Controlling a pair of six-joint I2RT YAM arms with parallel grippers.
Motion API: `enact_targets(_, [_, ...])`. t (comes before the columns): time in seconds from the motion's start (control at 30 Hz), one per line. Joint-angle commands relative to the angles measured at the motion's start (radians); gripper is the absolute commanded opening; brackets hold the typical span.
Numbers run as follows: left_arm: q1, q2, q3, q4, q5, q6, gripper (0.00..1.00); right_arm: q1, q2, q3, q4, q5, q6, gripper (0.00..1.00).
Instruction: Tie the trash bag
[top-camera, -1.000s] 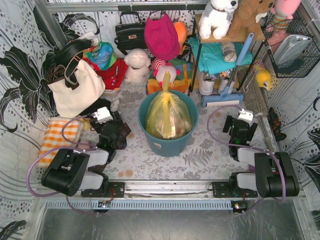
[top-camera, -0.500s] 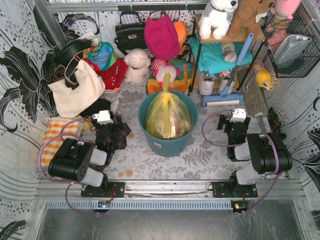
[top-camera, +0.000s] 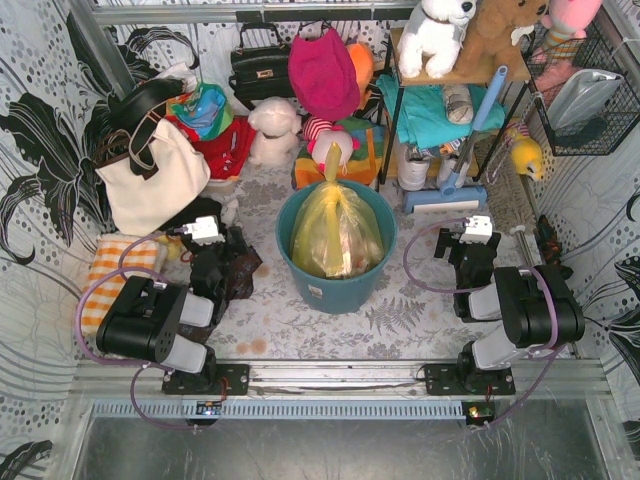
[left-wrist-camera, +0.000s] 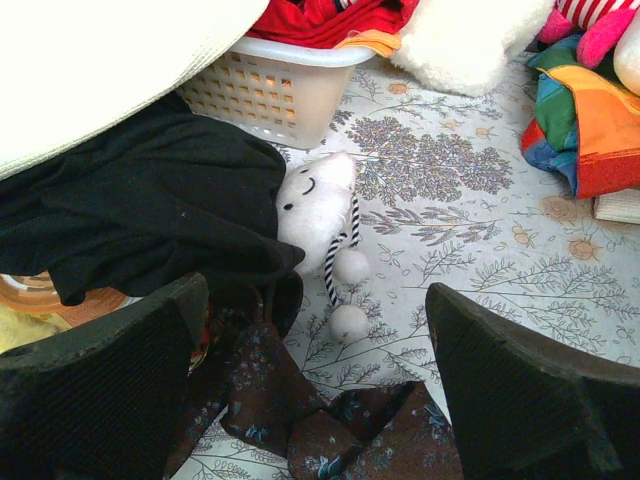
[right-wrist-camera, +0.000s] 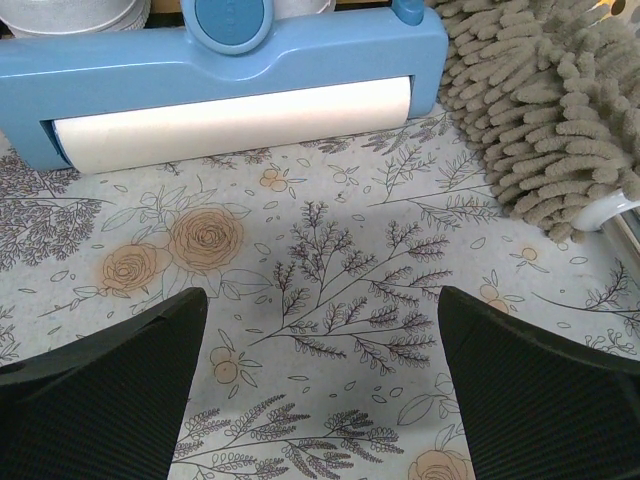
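The yellow-green trash bag (top-camera: 335, 228) sits in the teal bucket (top-camera: 372, 270) at the table's middle, its neck gathered into an upright tail (top-camera: 332, 162). My left gripper (top-camera: 208, 250) is left of the bucket, apart from the bag. In the left wrist view it (left-wrist-camera: 315, 305) is open and empty above a dark floral cloth (left-wrist-camera: 300, 420). My right gripper (top-camera: 470, 250) is right of the bucket, also apart from the bag. In the right wrist view it (right-wrist-camera: 320, 310) is open and empty above the flowered table cover. Neither wrist view shows the bag.
A cream tote (top-camera: 150, 175), black cloth (left-wrist-camera: 150, 210), a white basket (left-wrist-camera: 270, 85) and a small white plush (left-wrist-camera: 315, 200) lie at the left. A blue roller mop (right-wrist-camera: 220, 85) and a grey chenille pad (right-wrist-camera: 550, 110) lie ahead of the right gripper. Toys and a shelf (top-camera: 450, 90) stand behind.
Both arms have folded up, their elbows swinging away from the near rail, and the right gripper has shifted slightly toward the far side. The bag and bucket have not moved.
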Motion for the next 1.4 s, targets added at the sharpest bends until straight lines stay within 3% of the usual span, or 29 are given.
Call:
enact_targets(0.0, [0.008, 0.003, 0.024, 0.031, -0.01, -0.007, 0.98, -0.004, 0.003, 0.016, 0.054, -0.009, 0.001, 0.97])
enact_targets(1.37, [0.011, 0.002, 0.027, 0.023, -0.004, -0.011, 0.98, -0.003, 0.004, 0.012, 0.069, -0.001, -0.008, 0.97])
